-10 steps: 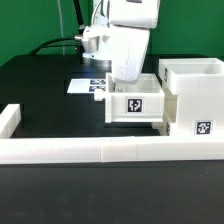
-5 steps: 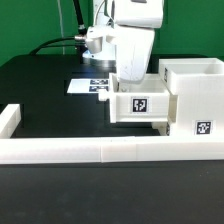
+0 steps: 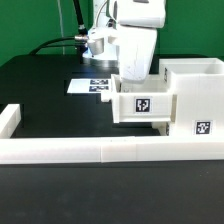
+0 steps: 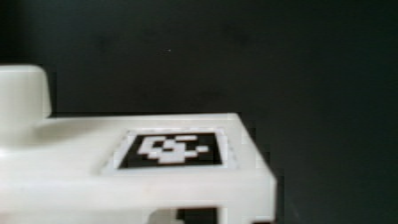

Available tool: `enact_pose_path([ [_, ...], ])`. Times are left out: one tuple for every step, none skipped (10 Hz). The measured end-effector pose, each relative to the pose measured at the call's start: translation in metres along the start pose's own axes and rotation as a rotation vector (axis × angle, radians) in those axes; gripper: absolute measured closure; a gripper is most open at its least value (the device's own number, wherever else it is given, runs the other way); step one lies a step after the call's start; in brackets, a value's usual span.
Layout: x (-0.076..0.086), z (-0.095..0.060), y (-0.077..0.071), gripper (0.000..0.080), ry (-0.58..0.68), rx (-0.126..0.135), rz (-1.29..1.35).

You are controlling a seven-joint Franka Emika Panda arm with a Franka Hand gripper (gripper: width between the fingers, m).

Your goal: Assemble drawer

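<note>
The tall white drawer casing [image 3: 196,92] stands at the exterior view's right, with a tag low on its front. One shallow white tray [image 3: 143,104] with a tag on its side sticks out of the casing's left side, off the table. My gripper [image 3: 128,80] reaches down onto the tray's outer end and appears shut on its wall; the fingertips are hidden behind it. The wrist view shows a close, blurred white tray surface [image 4: 71,170] with a tag [image 4: 173,150] and a rounded white knob [image 4: 18,95]. A second, shut tray shows low in the casing, under the open one.
The long low white border rail [image 3: 100,150] runs across the front and turns back at the exterior view's left [image 3: 9,120]. The marker board [image 3: 88,86] lies flat to the left of my gripper. The table is black, with a green wall behind.
The tray and my gripper have moved together toward the exterior view's right, so the tray sits deeper in the casing. The casing and rail have not moved.
</note>
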State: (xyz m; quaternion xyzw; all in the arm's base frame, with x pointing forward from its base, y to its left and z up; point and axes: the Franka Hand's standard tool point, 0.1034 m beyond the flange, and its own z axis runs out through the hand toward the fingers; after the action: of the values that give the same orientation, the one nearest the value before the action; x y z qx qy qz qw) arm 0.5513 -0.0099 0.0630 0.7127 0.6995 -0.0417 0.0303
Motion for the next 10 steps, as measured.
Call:
enact_pose_path([
  [0.0001, 0.0014, -0.0019, 0.0757, 0.000, 0.003, 0.000],
  [0.0002, 0.0041, -0.0055, 0.0757, 0.000, 0.010, -0.001],
  [0.0004, 0.0058, -0.0069, 0.0757, 0.000, 0.014, -0.001],
  [0.0007, 0.0069, -0.0075, 0.0757, 0.000, 0.016, -0.002],
  [0.0011, 0.0071, -0.0076, 0.0757, 0.000, 0.016, -0.002],
  [0.0013, 0.0067, -0.0072, 0.0757, 0.000, 0.016, 0.000],
  [0.0014, 0.0061, -0.0066, 0.0757, -0.001, 0.015, 0.000],
  [0.0013, 0.0051, -0.0062, 0.0757, -0.001, 0.013, 0.002],
  [0.0019, 0.0029, -0.0053, 0.0757, -0.001, 0.009, 0.001],
  [0.0014, 0.0014, -0.0048, 0.0757, -0.001, 0.008, 0.002],
])
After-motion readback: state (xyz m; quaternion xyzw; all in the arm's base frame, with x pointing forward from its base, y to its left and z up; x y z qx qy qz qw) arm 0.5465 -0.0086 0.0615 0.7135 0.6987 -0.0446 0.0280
